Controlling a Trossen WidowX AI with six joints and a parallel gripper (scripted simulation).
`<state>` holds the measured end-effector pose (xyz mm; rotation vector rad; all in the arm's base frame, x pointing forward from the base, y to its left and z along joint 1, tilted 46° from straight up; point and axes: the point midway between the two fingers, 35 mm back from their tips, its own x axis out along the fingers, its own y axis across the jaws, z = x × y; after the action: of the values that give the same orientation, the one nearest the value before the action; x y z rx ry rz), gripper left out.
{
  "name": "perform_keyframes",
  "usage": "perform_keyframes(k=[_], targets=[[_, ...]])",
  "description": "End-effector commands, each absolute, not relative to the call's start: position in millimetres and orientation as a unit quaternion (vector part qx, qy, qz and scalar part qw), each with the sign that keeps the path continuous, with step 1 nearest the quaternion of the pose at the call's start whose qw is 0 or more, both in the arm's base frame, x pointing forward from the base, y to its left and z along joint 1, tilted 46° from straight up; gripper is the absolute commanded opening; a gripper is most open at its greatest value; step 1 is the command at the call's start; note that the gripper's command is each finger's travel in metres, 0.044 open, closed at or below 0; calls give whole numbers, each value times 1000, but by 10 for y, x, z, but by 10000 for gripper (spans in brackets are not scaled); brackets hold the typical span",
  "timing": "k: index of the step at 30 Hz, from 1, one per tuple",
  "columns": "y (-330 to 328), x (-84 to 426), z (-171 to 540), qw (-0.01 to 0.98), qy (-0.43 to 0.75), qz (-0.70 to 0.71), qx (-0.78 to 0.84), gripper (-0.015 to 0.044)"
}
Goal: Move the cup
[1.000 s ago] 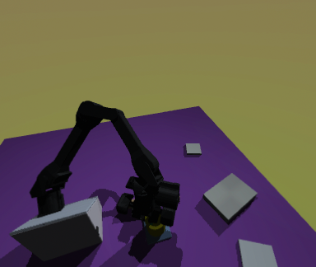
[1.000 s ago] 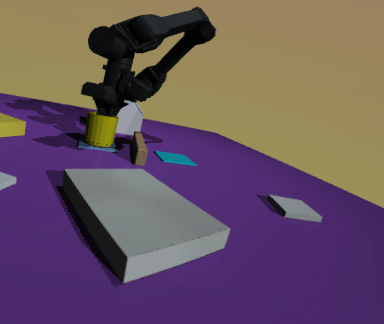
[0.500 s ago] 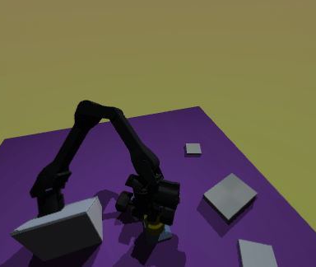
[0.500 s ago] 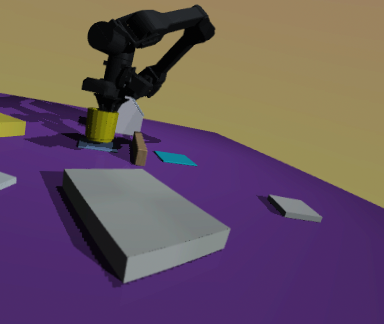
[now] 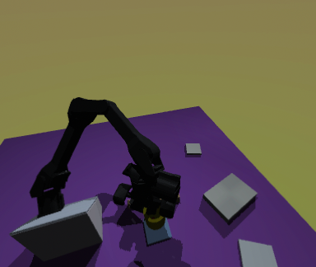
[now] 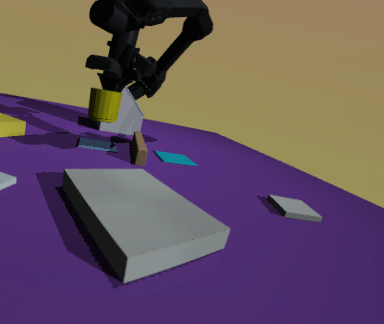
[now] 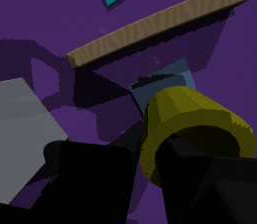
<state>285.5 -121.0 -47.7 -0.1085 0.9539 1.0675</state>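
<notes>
Cup (image 6: 104,104) above pad (image 6: 95,144), beside block (image 6: 139,148)

The black arm (image 6: 176,38) rises from its base, folds sharply at the elbow high above the worktop (image 6: 286,268), and drops its forearm steeply so the wrist points downward. The pincer (image 7: 149,165) hangs at the low end of the arm, its two dark fingers clamped tight on the rim of the yellow cup (image 7: 194,125), one finger outside the wall and the other inside the mouth.
</notes>
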Motion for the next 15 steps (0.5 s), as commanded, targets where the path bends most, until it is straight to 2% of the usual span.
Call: perform_keyframes(k=[1, 15], targets=[[-1202, 2857, -484, 753, 437, 489, -50, 0], [-1177, 2870, -454, 753, 437, 489, -50, 0]])
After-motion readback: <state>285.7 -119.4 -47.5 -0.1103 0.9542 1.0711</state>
